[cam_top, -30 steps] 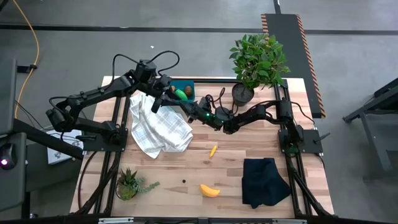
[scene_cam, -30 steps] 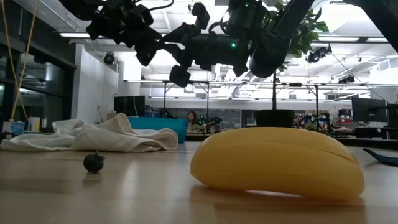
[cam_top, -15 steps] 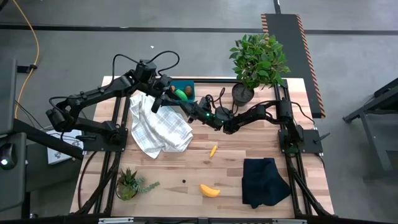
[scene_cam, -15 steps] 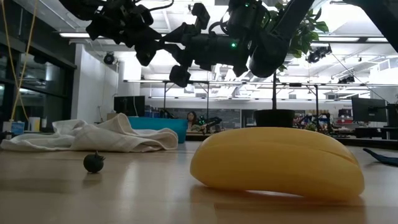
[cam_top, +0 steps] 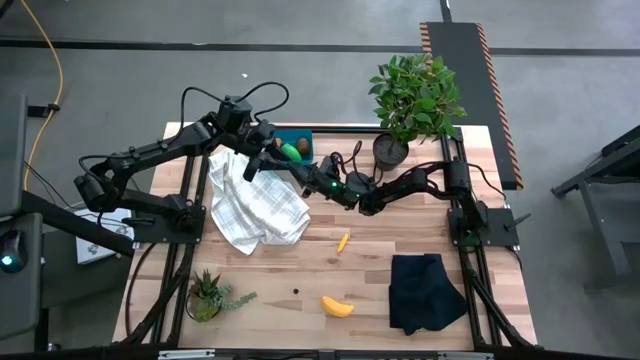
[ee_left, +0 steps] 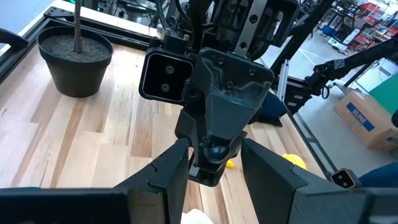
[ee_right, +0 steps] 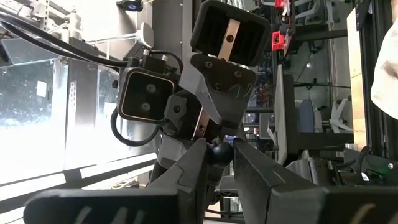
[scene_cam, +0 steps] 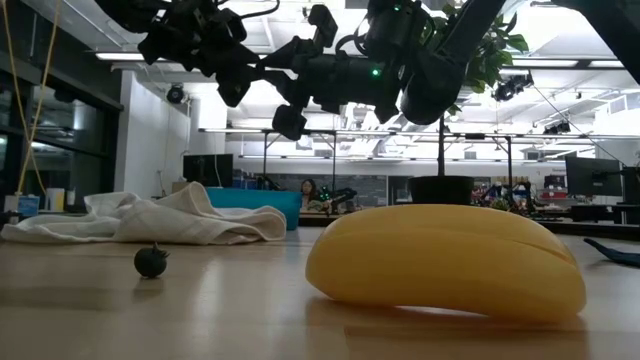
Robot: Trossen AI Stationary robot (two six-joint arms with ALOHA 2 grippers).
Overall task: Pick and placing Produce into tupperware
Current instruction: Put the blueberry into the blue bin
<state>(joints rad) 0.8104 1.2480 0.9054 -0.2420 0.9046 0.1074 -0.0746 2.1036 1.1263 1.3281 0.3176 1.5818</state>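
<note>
Both arms meet in the air just in front of the teal tupperware point(cam_top: 297, 133), which holds a green oval point(cam_top: 291, 152) and other pieces. My right gripper point(ee_right: 219, 153) is shut on a tiny dark berry point(ee_right: 219, 150). My left gripper point(ee_left: 214, 163) faces it, open, with its fingers on either side of the right gripper's tips and the berry point(ee_left: 214, 151). A yellow banana point(cam_top: 337, 306), a second dark berry point(cam_top: 295, 292) and a small yellow piece point(cam_top: 343, 241) lie on the wood. My right gripper pinches the tiny dark berry point(ee_right: 219, 148) between its two fingertips, at their free ends. The fingers come in roughly level from the table's right side. The berry is lifted clear of the table.
A white checked cloth point(cam_top: 256, 200) lies crumpled left of centre, next to the tupperware. A black folded cloth point(cam_top: 425, 290) sits near the right front. A spiky potted plant point(cam_top: 207, 296) stands at the near left, a leafy bush point(cam_top: 415, 95) at the far right.
</note>
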